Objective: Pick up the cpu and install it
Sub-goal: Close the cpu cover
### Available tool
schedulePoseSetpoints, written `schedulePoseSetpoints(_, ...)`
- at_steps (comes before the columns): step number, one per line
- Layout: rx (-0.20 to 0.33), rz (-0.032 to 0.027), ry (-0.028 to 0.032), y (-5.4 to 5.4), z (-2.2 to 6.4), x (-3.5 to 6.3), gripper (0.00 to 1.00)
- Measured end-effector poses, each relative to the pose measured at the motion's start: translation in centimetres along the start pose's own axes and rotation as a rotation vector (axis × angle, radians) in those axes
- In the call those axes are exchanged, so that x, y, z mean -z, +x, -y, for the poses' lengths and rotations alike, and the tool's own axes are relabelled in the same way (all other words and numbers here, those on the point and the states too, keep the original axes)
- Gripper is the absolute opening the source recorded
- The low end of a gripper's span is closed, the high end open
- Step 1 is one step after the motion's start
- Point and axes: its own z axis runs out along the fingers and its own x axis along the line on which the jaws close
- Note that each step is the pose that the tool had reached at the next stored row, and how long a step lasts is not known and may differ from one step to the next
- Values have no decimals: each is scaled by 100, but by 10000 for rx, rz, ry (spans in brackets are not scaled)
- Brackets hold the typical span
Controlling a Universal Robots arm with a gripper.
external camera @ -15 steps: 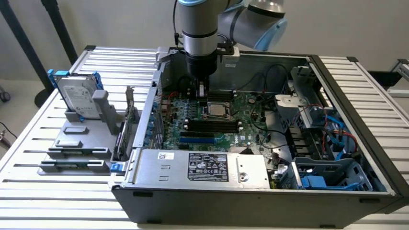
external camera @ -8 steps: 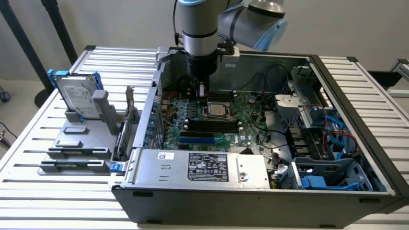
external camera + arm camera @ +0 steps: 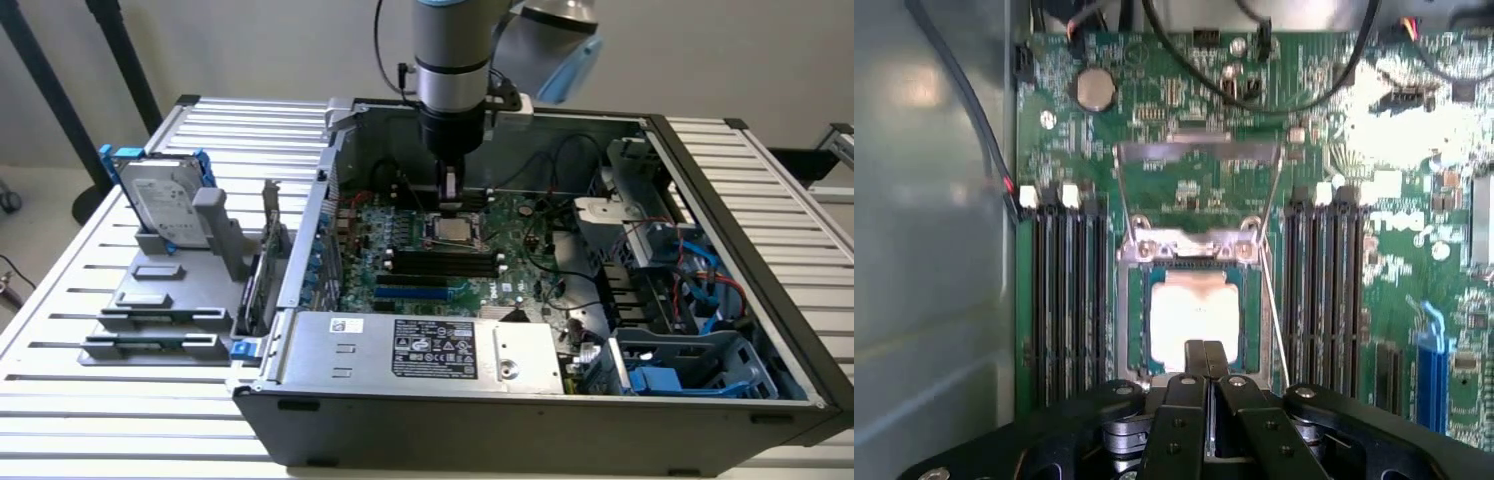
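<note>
Tool [image 3: 1204, 350], fingers pressed together and holding nothing, tips just above the cpu [image 3: 1192, 305], cpu lying flat in the motherboard [image 3: 1154, 110] socket [image 3: 1135, 330] beneath it

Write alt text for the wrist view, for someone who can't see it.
The gripper, fingers shut, sits over one edge of the cpu, a shiny square chip lying in its socket on a green motherboard. The socket's metal load plate is swung open beyond the chip, and black memory slots flank the socket on both sides.
</note>
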Motion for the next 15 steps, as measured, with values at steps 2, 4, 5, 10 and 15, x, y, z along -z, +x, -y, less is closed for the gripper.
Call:
schedulePoseSetpoints(2, 0, -7, 15, 3, -93, 42, 11)
schedulePoseSetpoints(4, -2, -12, 29, 7, -183, 94, 11)
schedulePoseSetpoints(5, -2, -16, 34, 8, -227, 128, 11)
schedulePoseSetpoints(10, -6, -65, 43, 9, -440, 256, 11)
schedulePoseSetpoints(15, -12, -144, 46, 5, -650, 324, 11)
